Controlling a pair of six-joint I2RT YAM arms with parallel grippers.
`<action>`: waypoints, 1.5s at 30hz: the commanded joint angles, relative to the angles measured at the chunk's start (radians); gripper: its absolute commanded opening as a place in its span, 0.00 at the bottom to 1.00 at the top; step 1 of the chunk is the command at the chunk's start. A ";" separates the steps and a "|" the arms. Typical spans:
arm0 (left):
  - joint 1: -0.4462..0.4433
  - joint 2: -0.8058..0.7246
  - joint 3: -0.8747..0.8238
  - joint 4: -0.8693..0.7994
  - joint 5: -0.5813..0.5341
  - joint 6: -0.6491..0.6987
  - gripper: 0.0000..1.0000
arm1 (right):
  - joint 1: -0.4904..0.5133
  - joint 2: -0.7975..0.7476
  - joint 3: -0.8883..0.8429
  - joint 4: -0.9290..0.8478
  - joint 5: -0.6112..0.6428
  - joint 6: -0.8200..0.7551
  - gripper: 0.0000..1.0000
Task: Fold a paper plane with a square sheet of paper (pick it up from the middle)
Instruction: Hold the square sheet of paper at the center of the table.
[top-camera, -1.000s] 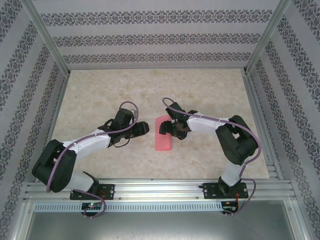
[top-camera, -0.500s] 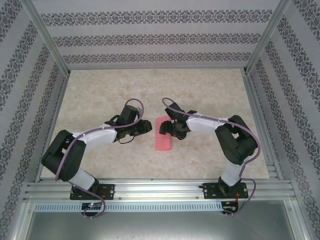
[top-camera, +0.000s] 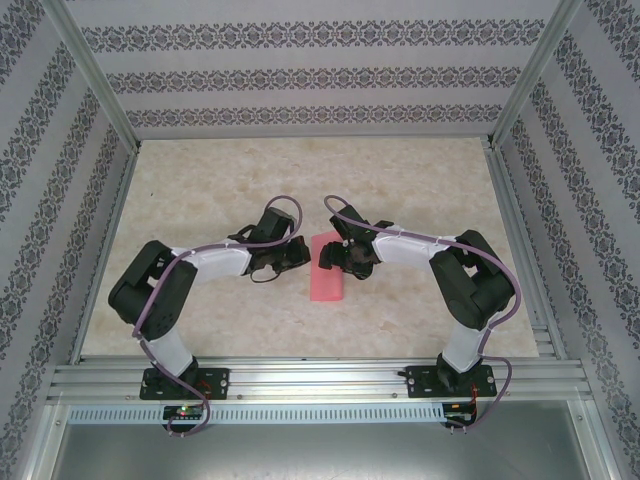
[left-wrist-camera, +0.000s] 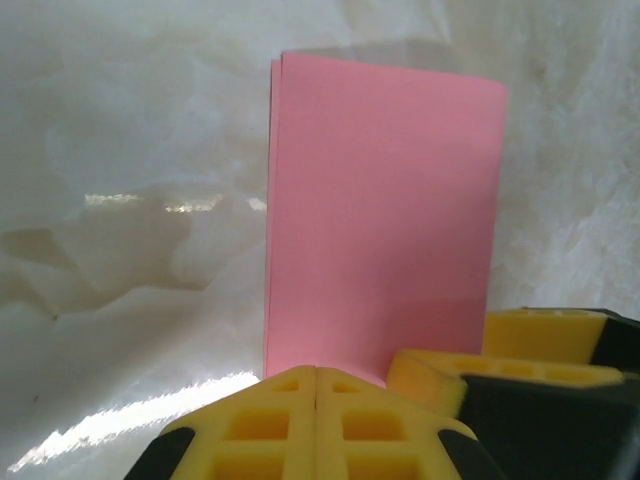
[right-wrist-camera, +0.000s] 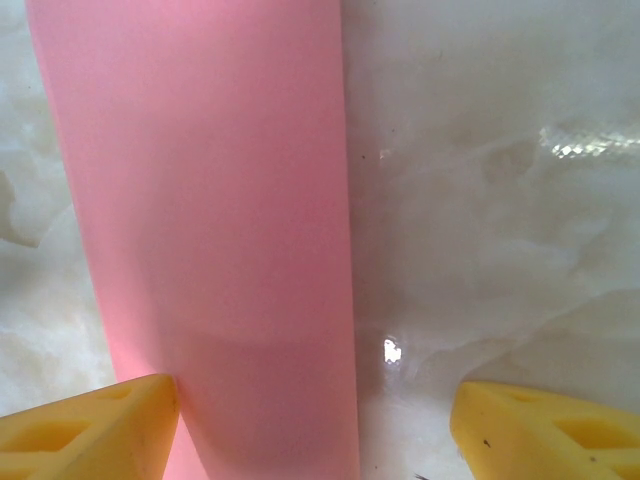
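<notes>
Looking first at the left gripper (top-camera: 298, 255): shut tight, yellow pads (left-wrist-camera: 260, 430) pressed flush together, nothing seen between them. Sitting just beside the left long edge of the square sheet of paper (top-camera: 327, 275), right at the sheet's near edge in the left wrist view; cannot tell whether touching it. Turning to the right gripper (top-camera: 328, 257): spread wide over the far half of the same sheet, one yellow fingertip (right-wrist-camera: 85, 430) at the pink edge and the other over bare table (top-camera: 420, 190). Clamped on nothing. Lying flat near the middle of the marbled table, between both grippers, folded to a narrow pink rectangle with two layers showing along one edge. Farther out, ringed on three sides by patterned walls (top-camera: 300, 80).
</notes>
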 joint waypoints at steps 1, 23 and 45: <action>-0.017 0.035 0.035 0.028 0.021 -0.036 0.00 | -0.001 0.100 -0.051 -0.020 0.056 -0.001 0.76; -0.020 0.132 0.038 0.125 0.084 -0.084 0.00 | -0.001 0.109 -0.054 -0.013 0.049 -0.001 0.76; -0.028 0.168 0.015 0.058 0.034 -0.029 0.00 | -0.148 -0.292 -0.148 0.266 -0.249 0.016 0.38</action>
